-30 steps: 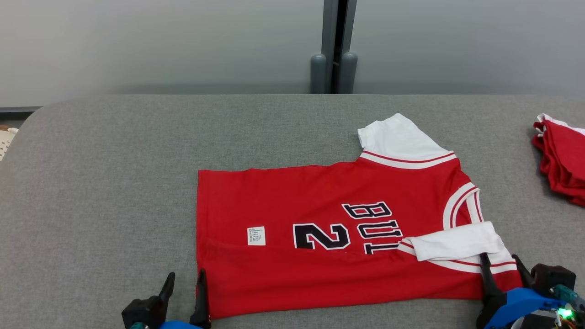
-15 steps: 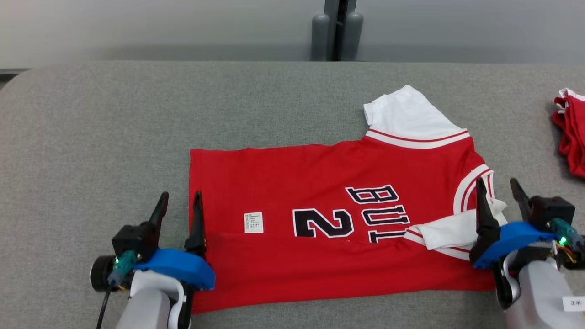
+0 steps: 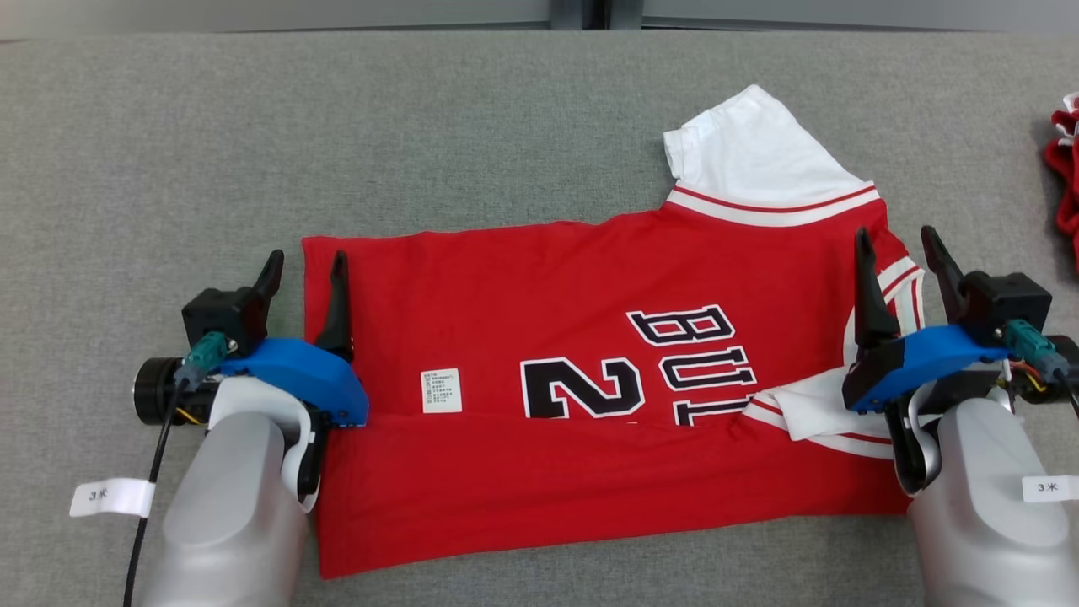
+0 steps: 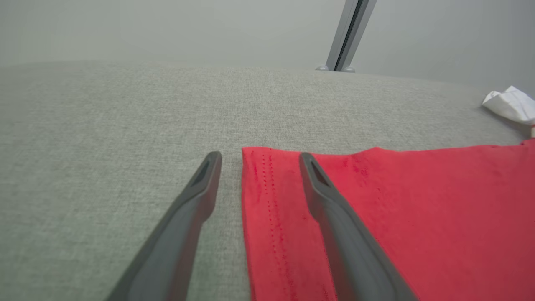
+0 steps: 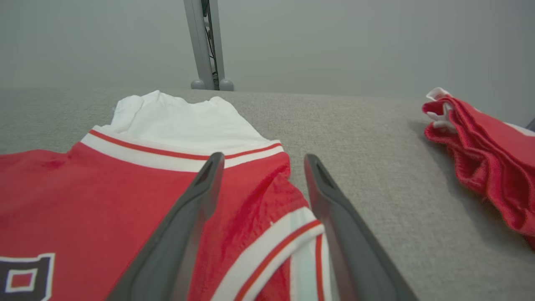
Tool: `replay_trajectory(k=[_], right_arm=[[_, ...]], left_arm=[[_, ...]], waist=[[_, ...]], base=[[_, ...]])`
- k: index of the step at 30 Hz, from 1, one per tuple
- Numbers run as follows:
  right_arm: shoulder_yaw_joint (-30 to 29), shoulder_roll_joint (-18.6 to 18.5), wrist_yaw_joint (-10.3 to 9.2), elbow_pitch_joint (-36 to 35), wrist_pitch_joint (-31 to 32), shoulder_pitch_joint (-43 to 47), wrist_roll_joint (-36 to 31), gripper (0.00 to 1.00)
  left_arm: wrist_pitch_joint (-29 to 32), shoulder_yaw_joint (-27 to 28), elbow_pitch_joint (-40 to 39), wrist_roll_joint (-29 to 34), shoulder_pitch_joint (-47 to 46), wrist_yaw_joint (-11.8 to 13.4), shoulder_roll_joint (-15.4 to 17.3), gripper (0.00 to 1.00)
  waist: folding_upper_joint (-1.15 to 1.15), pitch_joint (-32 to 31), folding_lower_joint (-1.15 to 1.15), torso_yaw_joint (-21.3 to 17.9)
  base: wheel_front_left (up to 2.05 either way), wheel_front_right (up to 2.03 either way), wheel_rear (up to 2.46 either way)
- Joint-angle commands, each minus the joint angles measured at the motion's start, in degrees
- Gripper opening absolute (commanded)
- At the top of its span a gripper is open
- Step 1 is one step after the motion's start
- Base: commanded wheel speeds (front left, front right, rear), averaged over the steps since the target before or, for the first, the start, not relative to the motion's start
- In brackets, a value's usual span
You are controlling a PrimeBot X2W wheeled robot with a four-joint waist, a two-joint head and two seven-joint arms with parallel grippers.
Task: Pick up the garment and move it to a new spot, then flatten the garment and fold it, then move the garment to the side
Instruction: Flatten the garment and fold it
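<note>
The garment (image 3: 548, 320) is a red jersey with white sleeves and black lettering, lying flat on the grey table with its near long edge folded over. My left gripper (image 3: 305, 261) hovers open over the hem's far corner, one finger above the cloth and one above the table. In the left wrist view the red hem (image 4: 267, 200) lies between those fingers of my left gripper (image 4: 259, 156). My right gripper (image 3: 895, 238) is open over the collar end; in the right wrist view the right gripper (image 5: 262, 158) straddles the red shoulder (image 5: 255, 196). Neither holds anything.
A pile of red and white clothing (image 3: 1064, 143) sits at the table's far right edge, also seen as the red pile (image 5: 485, 159) in the right wrist view. The grey table (image 3: 152, 152) stretches bare to the left. A grey post (image 5: 207, 46) stands behind the table.
Both arms have reached forward along the jersey's two ends, from its near edge toward its far edge. The head camera has tilted down. Both grippers stayed open.
</note>
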Motion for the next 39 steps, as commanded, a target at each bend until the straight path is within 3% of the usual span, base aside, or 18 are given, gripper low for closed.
replay_trajectory(k=[1, 7, 8, 9, 15, 32, 37, 38, 39], right_arm=[[0.41, -0.22, 0.00, 0.02, -0.17, -1.66, 0.09, 1.00], [1.67, -1.03, 0.00, 0.81, -0.18, -3.83, -0.21, 1.00], [1.96, -1.23, 0.00, 1.05, -0.18, -4.37, -0.28, 1.00], [2.16, -1.45, 0.00, 1.38, -0.18, -4.97, -0.33, 1.00], [3.32, -3.56, 0.00, 5.52, 0.50, -10.30, -0.79, 1.00], [3.25, -10.97, 0.00, 21.24, 16.54, -30.24, -2.03, 1.00], [1.79, -10.80, 0.00, 24.89, 19.65, -32.35, -3.82, 1.00], [1.53, -10.51, 0.01, 25.75, 20.18, -32.38, -3.75, 0.48], [1.39, -10.21, 0.01, 26.33, 20.36, -32.32, -3.57, 0.05]], left_arm=[[-0.17, -0.33, 2.00, -0.08, -2.41, -0.23, 0.43, 1.00], [-0.16, -1.93, 6.89, 0.27, -5.76, -0.50, 1.07, 1.00], [-0.17, -2.31, 7.67, 0.26, -6.09, -0.53, 1.11, 0.72], [-0.16, -2.57, 8.18, 0.09, -6.61, -0.52, 1.07, 0.00], [-0.10, -3.73, 7.78, -0.82, -7.60, -0.39, 0.60, 0.00], [-0.10, -11.24, -5.27, -3.56, -8.90, -0.41, -1.30, 0.00], [-0.10, -12.59, -6.21, -4.61, -9.17, -0.42, -1.46, 0.00], [-0.10, -12.73, -6.26, -4.81, -9.07, -0.41, -1.45, 0.00], [-0.10, -12.84, -6.33, -5.02, -8.99, -0.35, -1.46, 0.00]], waist=[[0.00, 0.53, -0.01, -0.25], [0.00, 1.73, -0.01, -0.69], [0.00, 1.94, -0.01, -0.69], [0.00, 2.13, -0.01, -0.62], [0.00, 3.35, -0.01, 0.93], [0.00, 9.35, -0.01, 10.09], [0.00, 10.66, -0.01, 11.12], [0.00, 10.74, -0.01, 11.19], [0.00, 10.82, -0.01, 11.24]], base=[[0.00, 0.00, 0.00], [0.00, 0.00, 0.00], [0.00, 0.00, 0.00], [0.00, 0.00, 0.00], [0.00, 0.00, 0.00], [0.00, 0.00, 0.00], [0.00, 0.00, 0.00], [0.00, 0.00, 0.00], [0.00, 0.00, 0.00]])
